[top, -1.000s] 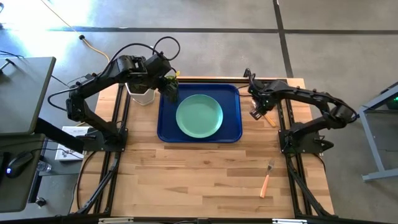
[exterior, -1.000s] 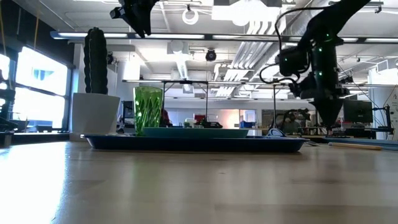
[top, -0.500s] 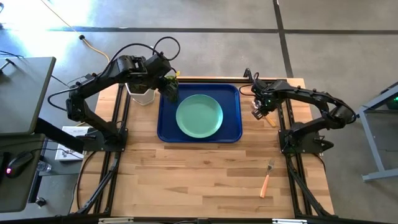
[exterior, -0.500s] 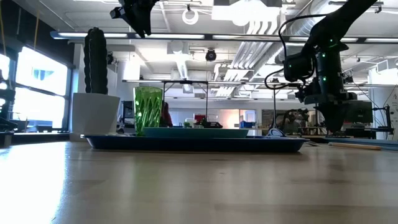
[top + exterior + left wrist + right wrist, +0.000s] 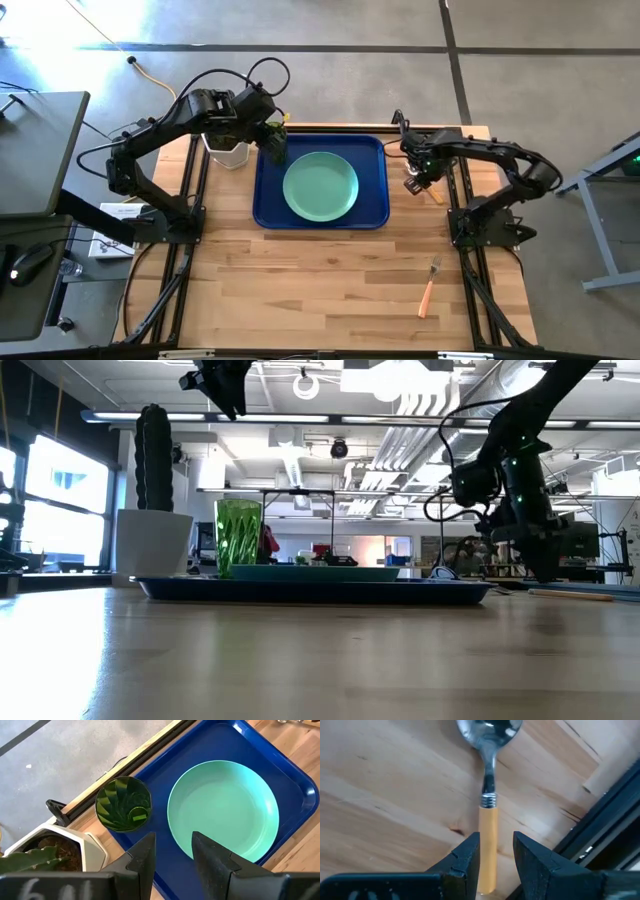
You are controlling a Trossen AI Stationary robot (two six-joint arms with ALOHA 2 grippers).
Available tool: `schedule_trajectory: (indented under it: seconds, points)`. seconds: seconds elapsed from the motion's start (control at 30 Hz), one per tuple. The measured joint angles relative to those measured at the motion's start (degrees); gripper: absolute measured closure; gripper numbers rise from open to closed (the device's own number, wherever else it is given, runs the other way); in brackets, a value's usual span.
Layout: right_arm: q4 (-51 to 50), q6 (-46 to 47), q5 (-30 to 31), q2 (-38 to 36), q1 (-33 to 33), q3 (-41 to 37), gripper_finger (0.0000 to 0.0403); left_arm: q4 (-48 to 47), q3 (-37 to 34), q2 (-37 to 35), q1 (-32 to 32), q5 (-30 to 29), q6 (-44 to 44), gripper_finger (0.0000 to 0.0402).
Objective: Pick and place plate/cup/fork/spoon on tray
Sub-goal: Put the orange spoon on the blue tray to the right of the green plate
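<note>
The mint-green plate (image 5: 320, 185) lies in the dark blue tray (image 5: 375, 215). The olive-green cup (image 5: 123, 810) stands upright in the tray's far left corner, beside the plate (image 5: 223, 811). My left gripper (image 5: 172, 855) is open and empty, high above the cup (image 5: 238, 538). The spoon (image 5: 488, 820) lies flat on the table right of the tray, bowl (image 5: 490, 730) away from the wrist. My right gripper (image 5: 492, 857) is open and low over it, one finger on either side of the orange handle. The fork (image 5: 428, 287) lies at the near right.
A white hexagonal pot with a cactus (image 5: 228, 150) stands just left of the tray's far left corner, close to the left arm. A black frame rail (image 5: 455, 190) runs along the table beside the spoon. Bare wood lies between tray and fork.
My right gripper has gone down toward the spoon and now sits close over the table, its fingers still apart. The spoon, plate, cup and fork have stayed where they were.
</note>
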Motion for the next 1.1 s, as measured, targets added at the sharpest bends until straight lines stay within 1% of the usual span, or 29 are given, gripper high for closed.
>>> schedule_trajectory:
  seconds: [0.5,0.8,0.93,1.1]
  points:
    - [0.47,-0.65,-1.02,3.21,-0.02,0.02,0.0295,-0.02,0.00,0.00,0.00,0.00,0.00,0.0287]
    - [0.44,-0.87,-1.83,8.91,0.00,0.44,0.0296,-0.09,0.00,0.00,0.00,-0.02,0.00,0.0287]
    - [0.34,-0.91,-2.20,9.87,0.00,0.43,0.0319,-0.09,0.00,0.00,0.00,-0.02,0.00,0.0287]
    - [0.36,-0.61,-2.38,9.92,0.02,0.38,0.0379,-0.11,0.00,0.00,0.00,-0.02,0.00,0.0287]
